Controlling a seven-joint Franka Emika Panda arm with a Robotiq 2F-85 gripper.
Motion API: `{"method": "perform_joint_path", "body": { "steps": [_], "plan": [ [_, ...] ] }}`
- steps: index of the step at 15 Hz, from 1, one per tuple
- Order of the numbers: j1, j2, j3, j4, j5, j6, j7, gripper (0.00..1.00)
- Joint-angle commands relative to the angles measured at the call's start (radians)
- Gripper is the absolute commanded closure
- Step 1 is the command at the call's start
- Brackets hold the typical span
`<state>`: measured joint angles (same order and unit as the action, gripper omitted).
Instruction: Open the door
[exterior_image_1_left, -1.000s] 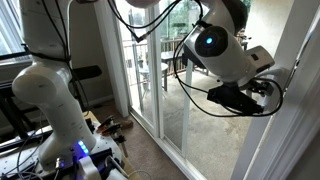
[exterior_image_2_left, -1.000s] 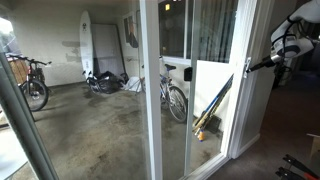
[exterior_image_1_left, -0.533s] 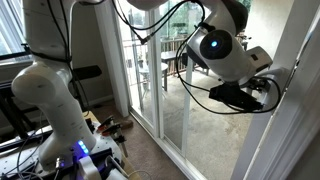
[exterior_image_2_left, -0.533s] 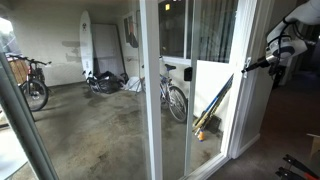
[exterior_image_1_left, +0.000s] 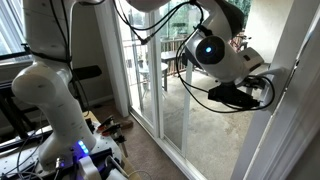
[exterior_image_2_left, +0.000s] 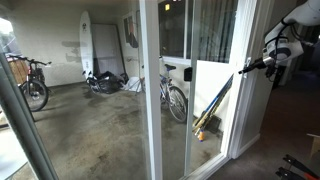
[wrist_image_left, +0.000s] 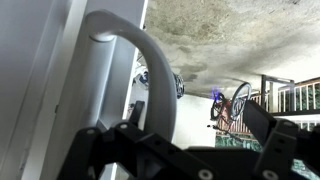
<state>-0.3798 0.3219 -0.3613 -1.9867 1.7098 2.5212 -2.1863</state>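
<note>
The jaws are spread, one dark finger (wrist_image_left: 105, 150) on each side of the single rounded pale-grey loop handle (wrist_image_left: 150, 70), as the wrist view shows. The handle rises between them, closer to one finger than to the other, and it is not clear whether that finger touches it.

The handle sits on the stile of the tall sliding glass door with the wide white frame (wrist_image_left: 40, 90). In an exterior view that frame (exterior_image_1_left: 300, 120) fills the near edge of the picture, with the handle (exterior_image_1_left: 277, 72) on it at the height of the black jaws.

The one white robot arm (exterior_image_1_left: 50, 90) arches over from its base to a wrist with a round blue-lit ring (exterior_image_1_left: 210, 46). Black cables loop around the wrist. Beyond the arm stand narrower white-framed glass panels (exterior_image_1_left: 150, 90).

In an exterior view the arm's end (exterior_image_2_left: 275, 50) reaches the door stile (exterior_image_2_left: 250, 110) from the side. Through the glass are a concrete floor (exterior_image_2_left: 100, 130), two bicycles, one by the edge (exterior_image_2_left: 30, 85) and one behind the panes (exterior_image_2_left: 173, 97), and one white surfboard (exterior_image_2_left: 88, 50) leaning on the far wall.
</note>
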Motion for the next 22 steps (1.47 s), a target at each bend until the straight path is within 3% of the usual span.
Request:
{"method": "perform_joint_path", "body": {
  "steps": [1,13,14,22],
  "plan": [
    [0.022,-0.041,0.018,-0.064,0.111,0.012,-0.151,0.0],
    [0.103,-0.117,0.018,-0.232,0.369,0.012,-0.503,0.0],
    [0.16,-0.116,-0.043,-0.2,0.304,0.015,-0.416,0.0],
    [0.382,-0.146,-0.214,-0.231,0.293,0.041,-0.417,0.0]
  ]
}}
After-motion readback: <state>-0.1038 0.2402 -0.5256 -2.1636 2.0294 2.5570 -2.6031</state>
